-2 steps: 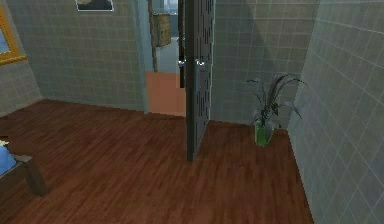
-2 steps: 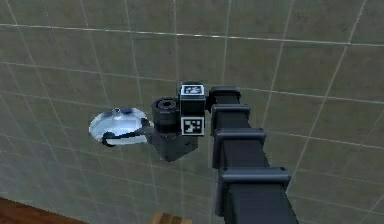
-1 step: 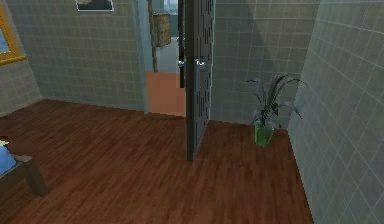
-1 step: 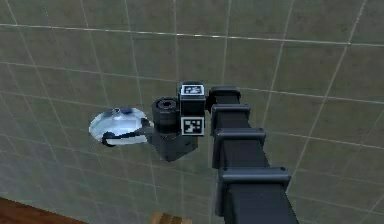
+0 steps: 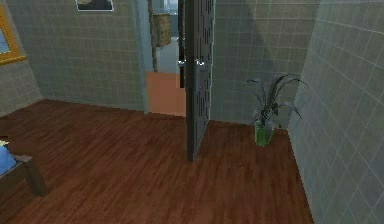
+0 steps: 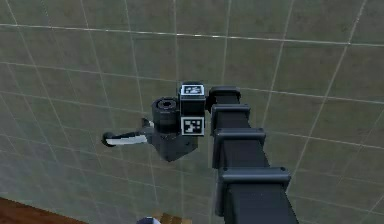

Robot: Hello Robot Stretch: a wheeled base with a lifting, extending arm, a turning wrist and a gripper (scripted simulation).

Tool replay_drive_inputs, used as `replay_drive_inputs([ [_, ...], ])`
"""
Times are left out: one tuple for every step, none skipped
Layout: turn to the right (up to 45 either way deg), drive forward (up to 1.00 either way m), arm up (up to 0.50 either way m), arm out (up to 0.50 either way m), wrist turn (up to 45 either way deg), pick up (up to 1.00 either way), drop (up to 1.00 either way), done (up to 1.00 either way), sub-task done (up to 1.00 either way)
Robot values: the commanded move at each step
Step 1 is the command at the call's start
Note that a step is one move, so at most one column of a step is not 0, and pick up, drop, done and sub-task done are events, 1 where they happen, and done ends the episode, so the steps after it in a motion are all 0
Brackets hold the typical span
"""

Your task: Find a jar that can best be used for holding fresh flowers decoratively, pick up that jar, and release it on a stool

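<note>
In the arm side view my dark arm point(image 6: 245, 160) rises from the bottom edge, with two white marker squares point(image 6: 190, 108) at its far end. Left of them is my gripper point(image 6: 118, 140), its thin pale fingers pointing toward the view's left. Only grey tiled wall point(image 6: 80, 80) lies behind the fingers, and the gripper holds nothing. A small blue and brown shape point(image 6: 160, 219) peeks in at the bottom edge below the gripper.
In the forward view a dark door point(image 5: 198, 80) stands ajar beside a doorway point(image 5: 165, 60) onto an orange floor. A potted plant in a green pot point(image 5: 265, 125) stands in the right corner. Dark furniture point(image 5: 22, 172) sits at the bottom left on the wooden floor point(image 5: 150, 170).
</note>
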Motion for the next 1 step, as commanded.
replay_drive_inputs([
  [0.0,0.00,0.00,-0.10,0.0,0.00,0.00,0.00,0.00],
])
